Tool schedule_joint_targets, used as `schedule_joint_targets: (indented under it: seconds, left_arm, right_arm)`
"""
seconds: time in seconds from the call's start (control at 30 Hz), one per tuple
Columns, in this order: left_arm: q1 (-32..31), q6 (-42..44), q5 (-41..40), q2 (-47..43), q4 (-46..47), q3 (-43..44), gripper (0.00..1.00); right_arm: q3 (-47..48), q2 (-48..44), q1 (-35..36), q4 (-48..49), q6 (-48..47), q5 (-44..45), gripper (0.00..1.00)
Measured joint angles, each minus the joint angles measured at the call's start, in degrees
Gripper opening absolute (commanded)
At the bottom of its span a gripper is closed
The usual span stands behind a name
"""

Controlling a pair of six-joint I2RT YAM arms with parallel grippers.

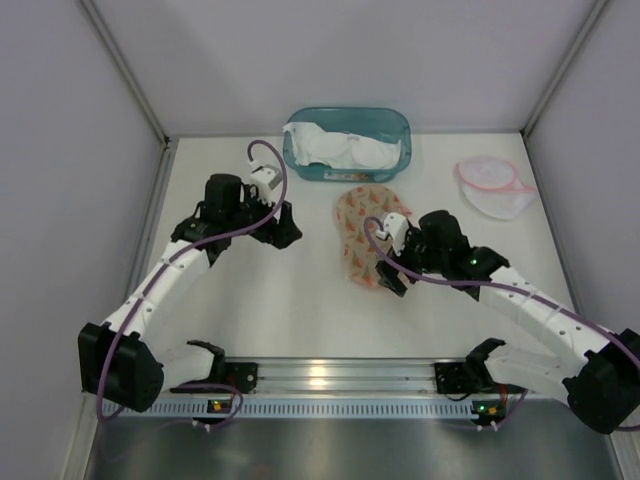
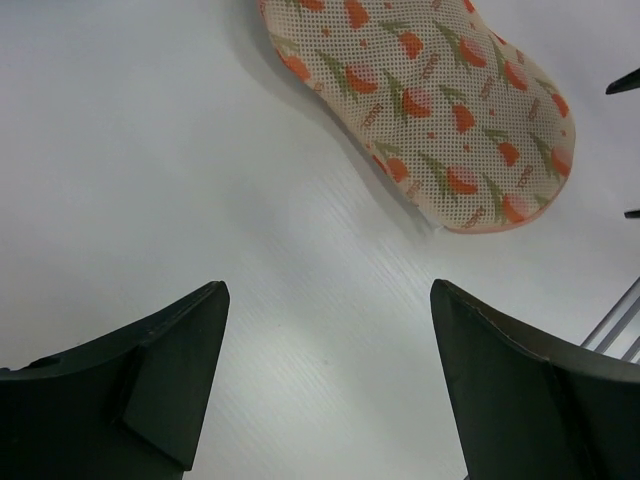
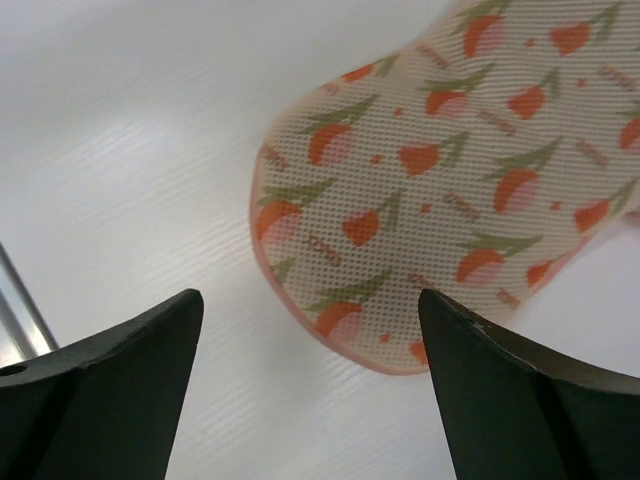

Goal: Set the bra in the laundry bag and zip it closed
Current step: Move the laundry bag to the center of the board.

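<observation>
The floral mesh laundry bag [image 1: 360, 232] lies flat on the white table between both arms. Whether its zip is closed cannot be told, nor what is inside. White bra cups [image 1: 340, 147] lie in the teal basket [image 1: 400, 125] at the back. My left gripper [image 1: 284, 230] is open over bare table, left of the bag; in the left wrist view [image 2: 328, 300] the bag [image 2: 440, 100] lies ahead, apart from the fingers. My right gripper [image 1: 385, 268] is open at the bag's near end; in its wrist view [image 3: 310, 300] the bag's rounded edge [image 3: 400, 240] sits just beyond the fingertips, untouched.
A second white mesh bag with a pink rim [image 1: 493, 187] lies at the back right. White walls enclose the table on three sides. A metal rail [image 1: 330, 375] runs along the near edge by the arm bases.
</observation>
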Motion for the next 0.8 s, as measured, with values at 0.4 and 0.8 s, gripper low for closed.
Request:
schedule_joint_targets:
  seconds: [0.4,0.8]
  left_arm:
    - [1.46,-2.78,-1.57,-1.27,-0.63,0.00,0.98]
    - [4.57,-9.14,-0.83,3.93,-0.63,0.59,0.98]
  right_arm:
    - [3.32,7.54,-5.81,-6.40,4.44,-3.87,0.90]
    - [14.36,29.64,-21.22,0.48,20.15,-3.61,0.87]
